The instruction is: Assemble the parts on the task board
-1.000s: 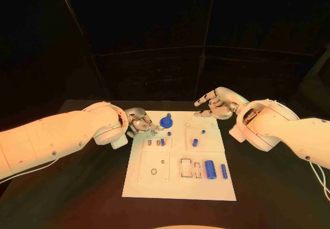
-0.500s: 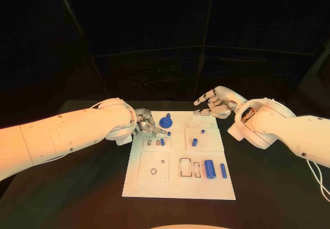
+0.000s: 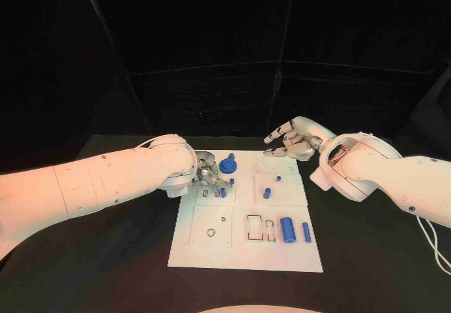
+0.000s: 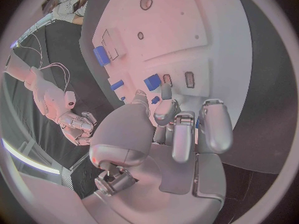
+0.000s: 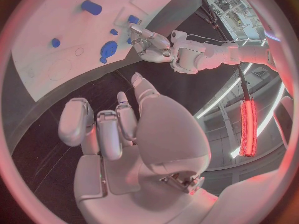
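Left hand (image 3: 208, 174) over task board (image 3: 244, 251) near small blue peg (image 3: 221, 193), fingers curled, hold unclear. Right hand (image 3: 293, 144) empty, fingers apart. Advice: align peg square before pressing.

Blue parts (image 3: 287, 231) lie on the white task board (image 3: 246, 257), black table (image 3: 113, 261).

A black table (image 3: 113, 261) spans the lower frame, a dark backdrop (image 3: 225, 65) with thin pale seams rising behind it.

No readable text, labels, numbers or signs anywhere.
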`<state>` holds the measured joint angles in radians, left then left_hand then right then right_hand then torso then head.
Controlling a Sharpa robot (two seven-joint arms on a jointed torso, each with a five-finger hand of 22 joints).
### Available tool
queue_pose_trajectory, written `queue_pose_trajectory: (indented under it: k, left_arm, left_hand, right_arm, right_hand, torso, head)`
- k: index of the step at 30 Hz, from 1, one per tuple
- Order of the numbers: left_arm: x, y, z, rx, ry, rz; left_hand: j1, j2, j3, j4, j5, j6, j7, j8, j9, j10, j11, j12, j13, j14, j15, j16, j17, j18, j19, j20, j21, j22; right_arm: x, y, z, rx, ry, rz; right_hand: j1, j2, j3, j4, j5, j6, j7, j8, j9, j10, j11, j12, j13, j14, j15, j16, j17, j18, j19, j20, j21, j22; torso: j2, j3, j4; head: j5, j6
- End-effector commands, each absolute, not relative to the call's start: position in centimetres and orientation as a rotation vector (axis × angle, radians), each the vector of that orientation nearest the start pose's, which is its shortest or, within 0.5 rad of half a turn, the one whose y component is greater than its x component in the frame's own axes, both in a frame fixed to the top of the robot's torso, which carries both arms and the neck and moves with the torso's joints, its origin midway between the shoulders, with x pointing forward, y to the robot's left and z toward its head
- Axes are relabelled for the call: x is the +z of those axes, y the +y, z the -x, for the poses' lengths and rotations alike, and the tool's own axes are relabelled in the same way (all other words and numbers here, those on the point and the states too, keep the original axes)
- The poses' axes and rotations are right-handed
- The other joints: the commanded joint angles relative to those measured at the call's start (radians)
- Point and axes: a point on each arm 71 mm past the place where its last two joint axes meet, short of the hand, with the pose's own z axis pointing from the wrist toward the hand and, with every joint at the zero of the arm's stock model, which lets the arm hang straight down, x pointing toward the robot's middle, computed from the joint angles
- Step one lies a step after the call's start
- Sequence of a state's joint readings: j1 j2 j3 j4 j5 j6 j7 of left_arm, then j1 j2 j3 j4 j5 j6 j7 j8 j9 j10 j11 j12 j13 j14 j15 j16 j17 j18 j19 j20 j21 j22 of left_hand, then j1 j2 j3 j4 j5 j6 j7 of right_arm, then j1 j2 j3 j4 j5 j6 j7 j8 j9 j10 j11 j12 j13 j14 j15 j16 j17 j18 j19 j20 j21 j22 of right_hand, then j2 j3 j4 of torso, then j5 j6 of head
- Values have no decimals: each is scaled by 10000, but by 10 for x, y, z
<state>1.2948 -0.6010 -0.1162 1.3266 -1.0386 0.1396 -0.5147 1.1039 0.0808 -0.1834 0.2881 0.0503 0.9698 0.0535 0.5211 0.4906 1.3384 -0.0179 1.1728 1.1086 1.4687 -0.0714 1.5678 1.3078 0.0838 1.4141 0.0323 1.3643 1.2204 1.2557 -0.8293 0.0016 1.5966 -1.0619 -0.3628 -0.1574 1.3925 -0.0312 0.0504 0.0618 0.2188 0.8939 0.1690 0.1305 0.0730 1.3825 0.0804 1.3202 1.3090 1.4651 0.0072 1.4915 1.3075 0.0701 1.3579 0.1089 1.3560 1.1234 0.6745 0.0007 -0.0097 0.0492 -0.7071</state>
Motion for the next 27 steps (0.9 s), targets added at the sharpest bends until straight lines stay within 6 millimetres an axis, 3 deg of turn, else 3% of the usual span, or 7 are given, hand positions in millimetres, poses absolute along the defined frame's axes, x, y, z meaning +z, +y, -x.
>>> queue_pose_trajectory:
  k: [1,15,27]
  left_arm:
    - [-217,150,-514,-3932,23372,824]
    - [-219,144,-516,-3887,23567,614]
    - [-220,139,-514,-4042,23865,482]
  left_hand:
    - [87,18,-56,4,-21,-71,16,52,9,-22,16,61,8,1021,-53,30,2630,-133,9,8,49,15]
    - [256,63,-118,-11,-17,-133,23,109,120,-48,24,48,-5,1021,-43,30,2630,-132,-6,21,57,32]
    - [854,191,-81,-88,-8,-242,28,228,373,-64,29,55,7,1021,-30,30,2630,-127,-41,41,66,68]
  right_arm:
    - [-140,-178,-488,8765,16794,-2305]
    - [-142,-174,-492,8715,16931,-2299]
    - [-143,-172,-493,8701,16968,-2298]
  right_hand:
    - [75,12,-68,-5,55,30,-35,49,7,-49,-45,-35,144,691,-90,-36,1065,191,-34,-48,-67,-7]
    - [45,49,-98,51,112,35,-35,87,5,-74,-45,-70,103,686,-94,-59,1034,196,-38,-53,-93,-42]
    - [20,76,-110,85,104,43,-38,105,5,-78,-46,-76,93,681,-95,-75,1010,201,-50,-55,-114,-75]
  torso:
    - [1,5,3]
    - [-2,0,10]
    - [4,4,12]
  head:
    - [-24,-18]
    - [-30,-34]
    - [-10,-105]
